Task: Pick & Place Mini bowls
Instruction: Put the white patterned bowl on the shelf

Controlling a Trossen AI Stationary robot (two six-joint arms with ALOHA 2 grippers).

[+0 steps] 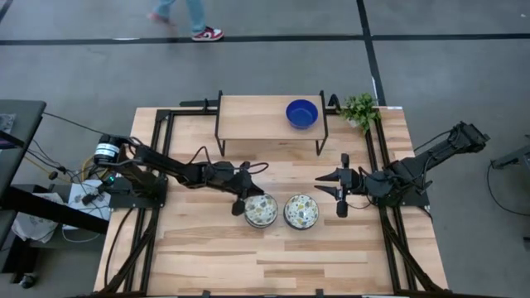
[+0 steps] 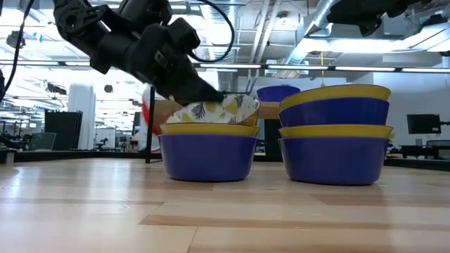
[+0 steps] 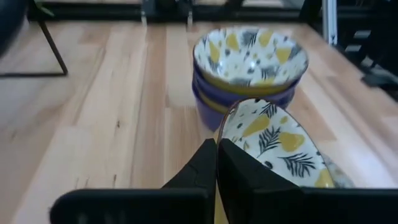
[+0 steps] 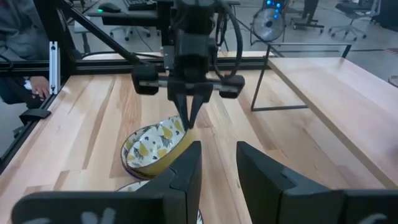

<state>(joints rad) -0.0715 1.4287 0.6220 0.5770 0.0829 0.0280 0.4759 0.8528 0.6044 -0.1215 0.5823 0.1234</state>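
Pinching patterned bowl's (image 3: pixel 273 140) rim, left fingers (image 3: pixel 214 165), seemingly tilted

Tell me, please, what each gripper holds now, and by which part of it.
The left gripper pinches the rim of a floral mini bowl, tilted on the left bowl stack. The right gripper is open and holds nothing.

arms (image 1: pixel 178 172): dark, jointed | black cables looped | grippers (image 4: pixel 186 122): black tapered fingers

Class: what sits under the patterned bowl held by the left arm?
Under the tilted patterned bowl, pinched by the left gripper, a blue bowl. Its inside is hidden.
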